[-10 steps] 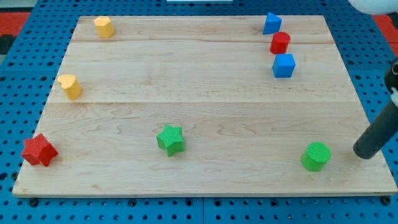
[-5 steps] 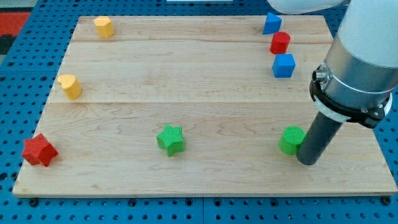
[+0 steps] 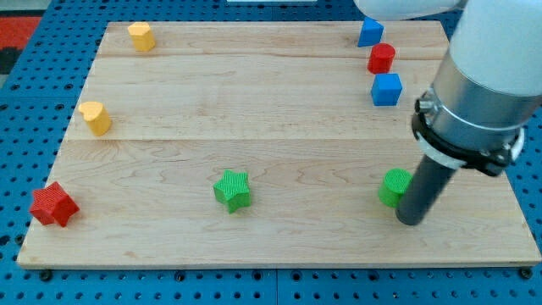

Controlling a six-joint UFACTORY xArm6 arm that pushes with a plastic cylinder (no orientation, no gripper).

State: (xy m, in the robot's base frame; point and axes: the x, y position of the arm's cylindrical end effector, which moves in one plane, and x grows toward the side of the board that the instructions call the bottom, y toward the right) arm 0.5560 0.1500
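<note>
My tip [image 3: 410, 219] rests on the wooden board [image 3: 271, 127] at the view's lower right. It touches the right side of the green cylinder [image 3: 392, 187], which the rod partly covers. A green star [image 3: 232, 190] lies well to the view's left of it. Up the right side stand a blue cube [image 3: 386, 89], a red block [image 3: 381, 58] and a blue block [image 3: 369, 32], one above the other. The arm's grey body fills the view's upper right.
A red star [image 3: 53, 205] sits at the lower left edge. Two yellow blocks lie on the left, one at mid height [image 3: 96, 117] and one near the top [image 3: 141, 36]. Blue pegboard [image 3: 25, 127] surrounds the board.
The tip came in from the board's right edge, met the green cylinder and slid it leftward and slightly upward. Other blocks have stayed put.
</note>
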